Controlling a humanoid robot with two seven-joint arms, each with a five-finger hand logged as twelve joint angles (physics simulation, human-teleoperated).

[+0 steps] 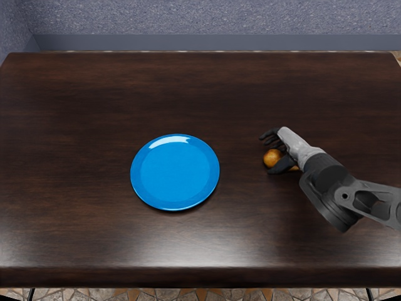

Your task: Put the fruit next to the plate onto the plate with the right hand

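Grey right arm (351, 197) up front, its hand (289, 148) open beside the small round orange fruit (272, 158) — fruit sat right of the round blue plate (175, 172).

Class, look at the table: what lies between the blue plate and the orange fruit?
Nothing: in the head view, only bare dark table separates the blue plate from the orange fruit.
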